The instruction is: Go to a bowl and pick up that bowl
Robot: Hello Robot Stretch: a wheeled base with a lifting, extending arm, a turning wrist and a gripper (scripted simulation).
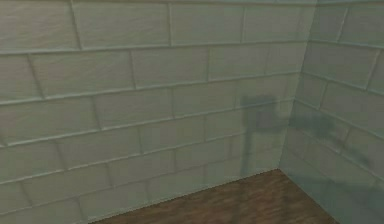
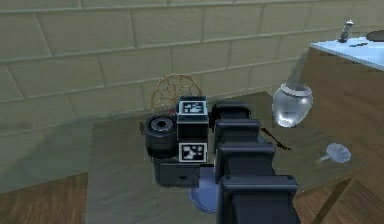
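The wiry brown bowl (image 2: 171, 92) seems light and stiff; we would grasp its rim. Whether the end effector (image 2: 157, 131) holds anything, we cannot tell.

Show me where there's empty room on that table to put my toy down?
The barest spot is the left part of the table, between its left edge and the dark arm. A smaller patch lies in front of the glass jar, before the small pale utensil. It is crowded around the wire bowl by the arm's end.

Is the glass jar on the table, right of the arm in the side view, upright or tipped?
Upright. The glass jar stands on its base on the table, rim at the top, rounded body below.
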